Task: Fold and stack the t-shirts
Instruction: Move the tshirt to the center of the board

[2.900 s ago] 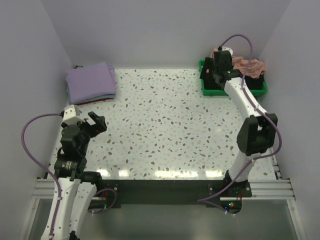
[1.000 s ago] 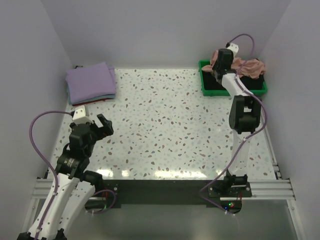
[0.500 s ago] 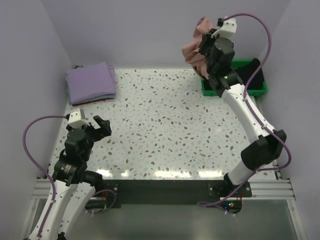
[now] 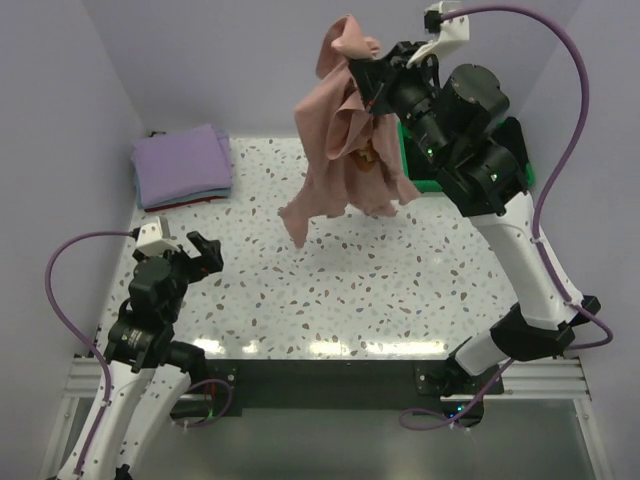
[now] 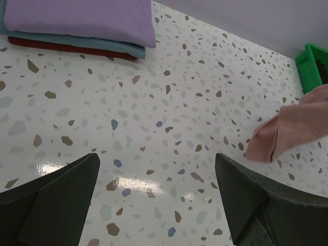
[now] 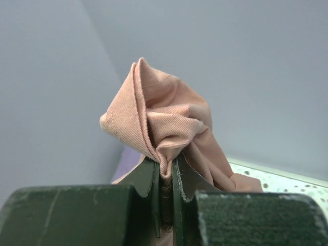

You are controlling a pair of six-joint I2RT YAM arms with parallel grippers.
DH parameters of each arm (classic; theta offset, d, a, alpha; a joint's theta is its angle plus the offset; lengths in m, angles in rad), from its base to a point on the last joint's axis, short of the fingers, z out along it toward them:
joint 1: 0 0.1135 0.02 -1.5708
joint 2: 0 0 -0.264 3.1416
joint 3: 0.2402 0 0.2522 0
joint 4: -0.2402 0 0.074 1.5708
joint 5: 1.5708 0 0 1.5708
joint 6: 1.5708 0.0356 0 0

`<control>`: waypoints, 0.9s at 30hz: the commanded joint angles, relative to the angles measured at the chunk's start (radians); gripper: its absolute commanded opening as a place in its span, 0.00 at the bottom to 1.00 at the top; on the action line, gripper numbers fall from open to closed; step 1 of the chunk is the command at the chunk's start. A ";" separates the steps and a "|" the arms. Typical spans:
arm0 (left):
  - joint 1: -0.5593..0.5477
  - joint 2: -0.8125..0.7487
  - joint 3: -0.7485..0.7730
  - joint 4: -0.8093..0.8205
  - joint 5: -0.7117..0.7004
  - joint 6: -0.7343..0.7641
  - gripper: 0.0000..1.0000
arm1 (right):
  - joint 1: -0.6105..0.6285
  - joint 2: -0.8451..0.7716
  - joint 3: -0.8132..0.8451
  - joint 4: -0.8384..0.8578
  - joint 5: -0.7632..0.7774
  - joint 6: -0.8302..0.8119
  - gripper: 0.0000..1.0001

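Note:
A salmon-pink t-shirt point(image 4: 338, 150) hangs crumpled in the air over the far middle of the table, its small orange print partly showing. My right gripper point(image 4: 372, 72) is raised high and shut on a bunched fold at the top of it; in the right wrist view the cloth point(image 6: 164, 115) is pinched between the jaws of the gripper point(image 6: 165, 166). The shirt's lowest tip point(image 5: 289, 132) shows in the left wrist view. A folded lavender t-shirt point(image 4: 183, 163) tops a stack at the far left. My left gripper point(image 4: 195, 250) hovers open at the near left, nothing between its fingers point(image 5: 66, 189).
The green tray point(image 4: 522, 170) stands at the far right, mostly hidden behind my right arm; its corner point(image 5: 310, 60) shows in the left wrist view. Under the lavender shirt point(image 5: 82, 18) lie folded teal and red layers. Walls close the table at the back and sides.
My right gripper has lifted the pink shirt out of the green tray, high up and leftward over the table. The left arm has barely shifted and stays open.

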 commanded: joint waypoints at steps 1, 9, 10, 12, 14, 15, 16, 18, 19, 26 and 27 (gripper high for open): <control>-0.006 0.007 0.005 0.047 0.010 0.008 1.00 | 0.075 0.042 0.126 -0.108 -0.063 0.013 0.00; -0.006 0.013 0.005 0.047 0.007 0.006 1.00 | 0.094 0.004 -0.004 -0.159 0.093 0.083 0.00; -0.006 0.013 0.005 0.045 0.007 0.006 1.00 | 0.094 -0.010 -0.059 -0.156 0.125 0.094 0.00; -0.008 0.016 0.005 0.047 0.007 0.011 1.00 | 0.086 -0.071 -0.249 -0.145 0.247 0.120 0.00; -0.008 0.030 0.005 0.045 0.004 0.015 1.00 | 0.060 -0.141 -0.438 -0.173 0.300 0.215 0.00; -0.008 0.038 0.008 0.044 0.004 0.015 1.00 | 0.043 -0.168 -0.496 -0.191 0.312 0.256 0.02; -0.008 0.059 0.009 0.039 0.000 0.017 0.98 | 0.007 -0.192 -0.556 -0.206 0.308 0.323 0.24; -0.009 0.085 0.009 0.036 -0.002 0.017 0.95 | -0.026 -0.258 -0.720 -0.240 0.294 0.368 0.49; -0.011 0.116 0.011 0.036 0.001 0.018 0.93 | -0.044 -0.275 -0.763 -0.252 0.286 0.378 0.65; -0.044 0.294 0.002 0.065 0.026 0.018 0.91 | -0.046 -0.359 -1.005 -0.338 0.193 0.342 0.75; -0.051 0.315 -0.003 0.071 0.027 0.014 0.91 | -0.044 -0.366 -1.033 -0.325 0.156 0.352 0.75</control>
